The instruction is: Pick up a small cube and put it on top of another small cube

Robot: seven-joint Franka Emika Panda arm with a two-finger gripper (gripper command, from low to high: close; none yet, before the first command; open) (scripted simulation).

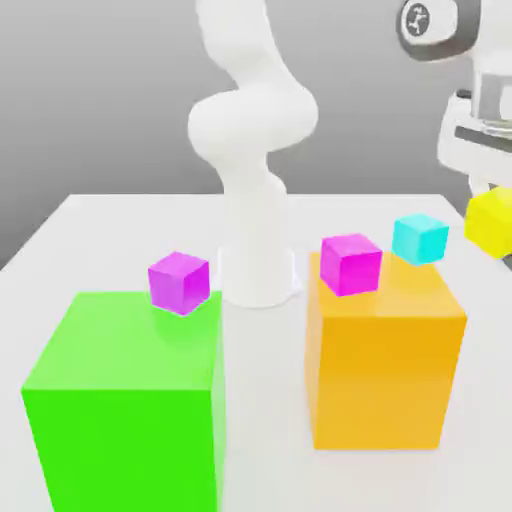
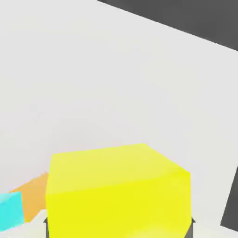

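Gripping the small yellow cube, the pincer is clamped on it high at the exterior view's right edge, well above the white bench. The cube hangs in the air under the white hand, partly cut off by the picture's border. In the hand view the same yellow cube sits right under the camera, with dark finger pads just peeking out at its two lower corners.

Just beside the held cube, toward the exterior view's left and a little lower, a cyan cube rests on the far right corner of the large orange block. A magenta cube stands on the same block, near its far left corner, apart from the cyan one. The hand view catches an edge of the cyan cube and a slice of the orange block beside it.

Another magenta cube sits on the far right corner of the large green block. Between the two blocks, farther back, rises the arm's white base.
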